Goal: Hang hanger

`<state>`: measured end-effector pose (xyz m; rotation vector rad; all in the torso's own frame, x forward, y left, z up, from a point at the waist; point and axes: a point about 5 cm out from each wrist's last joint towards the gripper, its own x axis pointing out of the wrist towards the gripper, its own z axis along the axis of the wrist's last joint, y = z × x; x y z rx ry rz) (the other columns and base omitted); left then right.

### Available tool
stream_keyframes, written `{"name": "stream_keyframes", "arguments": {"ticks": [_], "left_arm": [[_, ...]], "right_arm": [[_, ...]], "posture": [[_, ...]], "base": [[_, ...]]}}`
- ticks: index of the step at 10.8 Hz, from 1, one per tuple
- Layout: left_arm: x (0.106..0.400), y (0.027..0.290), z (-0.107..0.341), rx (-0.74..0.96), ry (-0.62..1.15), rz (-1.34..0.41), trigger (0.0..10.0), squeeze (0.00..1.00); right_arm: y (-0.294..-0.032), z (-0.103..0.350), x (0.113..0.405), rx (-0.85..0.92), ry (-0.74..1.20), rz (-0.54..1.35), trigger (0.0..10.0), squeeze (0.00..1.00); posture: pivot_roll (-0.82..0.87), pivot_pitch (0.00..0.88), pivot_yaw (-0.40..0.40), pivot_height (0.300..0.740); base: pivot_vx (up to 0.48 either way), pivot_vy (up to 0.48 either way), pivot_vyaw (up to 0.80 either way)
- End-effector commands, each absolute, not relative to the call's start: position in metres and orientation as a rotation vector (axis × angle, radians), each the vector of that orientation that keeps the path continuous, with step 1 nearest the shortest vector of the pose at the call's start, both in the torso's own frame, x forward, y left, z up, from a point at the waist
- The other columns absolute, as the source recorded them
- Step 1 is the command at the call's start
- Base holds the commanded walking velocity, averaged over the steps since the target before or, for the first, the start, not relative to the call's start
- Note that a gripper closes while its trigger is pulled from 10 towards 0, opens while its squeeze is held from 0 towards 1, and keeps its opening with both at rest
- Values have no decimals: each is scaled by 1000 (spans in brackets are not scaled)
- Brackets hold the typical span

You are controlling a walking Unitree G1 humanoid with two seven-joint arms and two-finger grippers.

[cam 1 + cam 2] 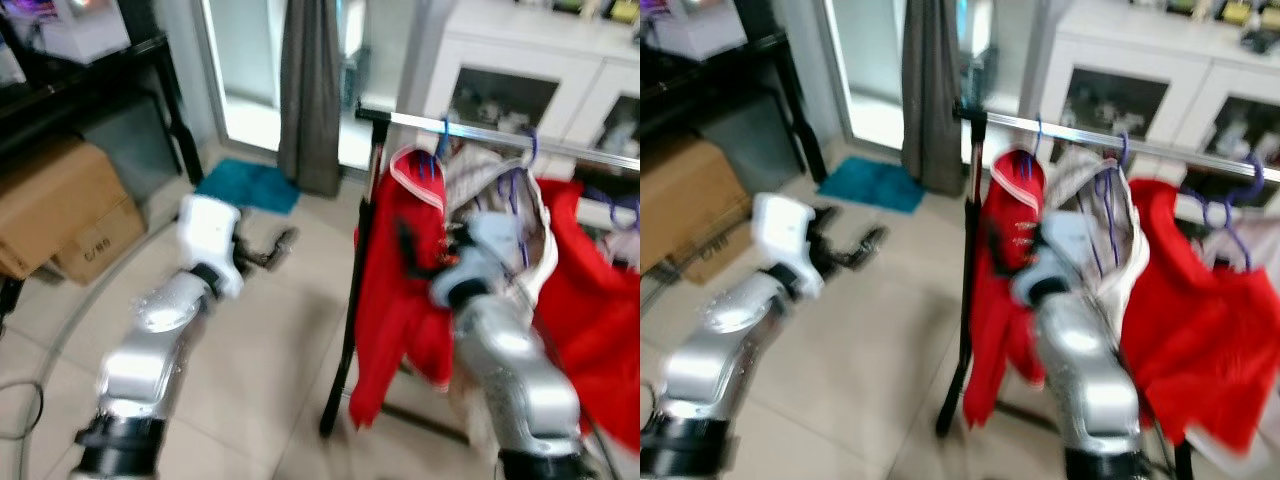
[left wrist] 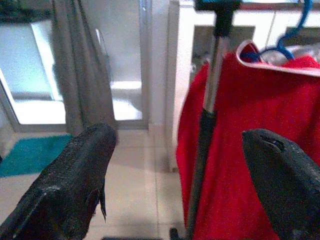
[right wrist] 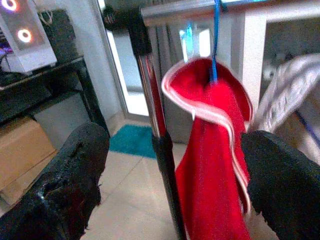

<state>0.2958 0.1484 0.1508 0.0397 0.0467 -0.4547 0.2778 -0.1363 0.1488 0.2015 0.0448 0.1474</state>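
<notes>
A clothes rack's silver rail [image 1: 500,135] carries several garments on blue and purple hangers. At its left end a red garment [image 1: 400,270] hangs from a blue hanger hook [image 3: 216,30], with a white-grey garment [image 1: 500,200] and another red one [image 1: 590,300] beside it. My right gripper [image 1: 420,255] is raised close to the first red garment, just below the rail. Its fingers [image 3: 75,165] are open with nothing between them. My left gripper [image 1: 272,250] is held out over the floor to the left of the rack, open and empty, and faces the rack's post [image 2: 205,130].
The rack's black post [image 1: 355,290] stands on a tiled floor. Cardboard boxes [image 1: 60,210] sit under a black table [image 1: 90,70] at the left. A teal mat [image 1: 250,185] and a grey curtain [image 1: 308,90] are by the glass door. A white cabinet [image 1: 520,70] stands behind the rack.
</notes>
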Motion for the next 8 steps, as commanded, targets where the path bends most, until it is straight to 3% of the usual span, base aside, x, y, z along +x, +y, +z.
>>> {"name": "stream_keyframes", "arguments": {"ticks": [1,5,6,8], "left_arm": [[296,154,151,72,50,-438,10000,0],[294,151,153,78,48,-519,10000,0],[293,149,152,75,56,-570,10000,0],[294,146,151,82,68,-588,10000,0]], "right_arm": [[-131,156,278,210,11,163,10000,0],[-146,174,285,175,-67,103,10000,0],[-151,175,286,88,-19,98,10000,0],[-160,176,287,54,9,69,10000,0]], "posture": [[-89,0,-8,740],[-101,0,-22,740],[-120,0,-11,740],[-108,0,-15,740]], "base": [[341,0,0],[337,0,0],[311,0,0],[0,0,0]]}}
